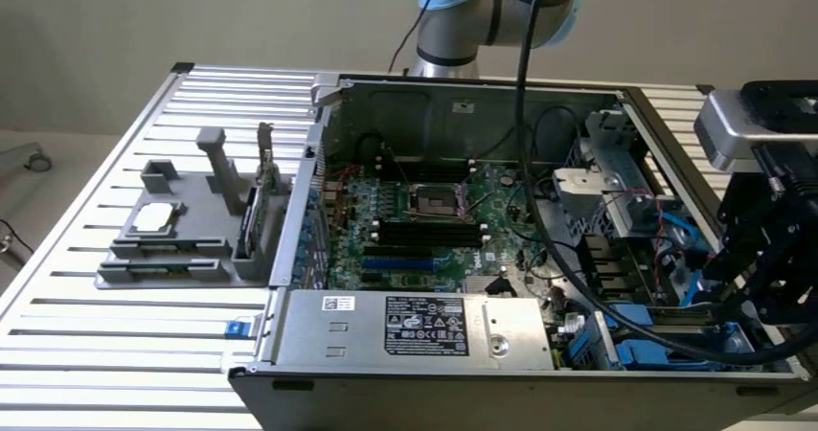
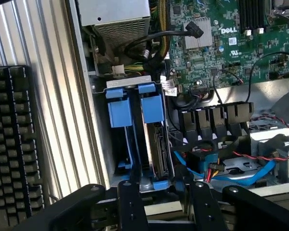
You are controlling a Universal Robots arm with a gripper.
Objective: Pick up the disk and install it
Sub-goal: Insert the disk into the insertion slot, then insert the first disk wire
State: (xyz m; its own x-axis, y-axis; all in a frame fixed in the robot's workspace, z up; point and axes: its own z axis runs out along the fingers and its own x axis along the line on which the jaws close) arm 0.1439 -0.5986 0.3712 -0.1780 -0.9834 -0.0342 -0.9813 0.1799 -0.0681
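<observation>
Slatted table (image 1: 77,335), wrist view's keyboard (image 2: 9,144) beside case (image 1: 511,402), disk (image 2: 156,139) in bay (image 2: 127,83), tool (image 2: 166,192) spread empty

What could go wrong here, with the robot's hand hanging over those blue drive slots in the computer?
The open hand hangs just above the disk, whose blue frame stands close beside a neighbouring blue carrier; a finger might catch the wrong one. Loose red and blue cables lie close by and could snag on a finger.
</observation>
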